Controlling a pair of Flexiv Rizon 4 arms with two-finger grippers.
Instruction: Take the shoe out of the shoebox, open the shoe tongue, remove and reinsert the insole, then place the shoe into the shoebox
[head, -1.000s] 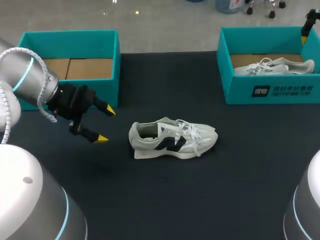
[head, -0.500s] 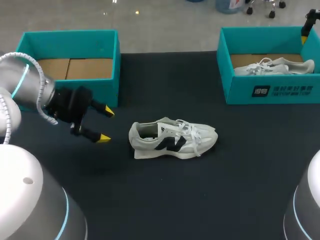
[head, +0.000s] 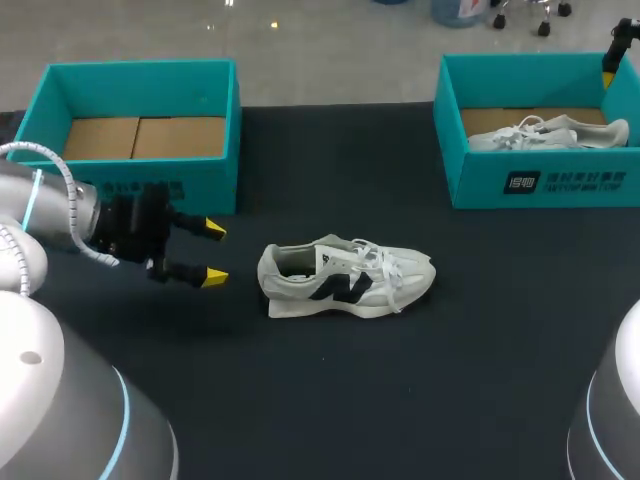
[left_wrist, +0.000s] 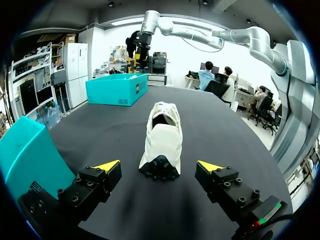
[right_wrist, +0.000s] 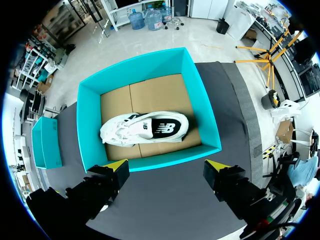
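Black counter (head: 480, 330). White shoe (head: 345, 279) w/ dark side logo stands on its sole near the middle, outside both boxes, heel toward the L arm, toe toward the R side. L gripper (head: 215, 253) sits low just beside the heel, no contact, fingers wide apart, nothing held. L wrist view: shoe (left_wrist: 162, 145) is straight ahead of the gripper, heel nearest, lined up w/ the gap btw the yellow tips, clear on both sides. L shoebox (head: 140, 75), teal, is at the far L; only its cardboard floor shows inside. R shoebox (head: 540, 180), also teal, is at the far R w/ a second shoe (head: 548, 133) in it. R gripper (right_wrist: 167, 166) hangs above the R shoebox (right_wrist: 150, 160) looking down into it, fingers spread wide, empty. Second shoe (right_wrist: 145, 128) stands on its sole on the cardboard.
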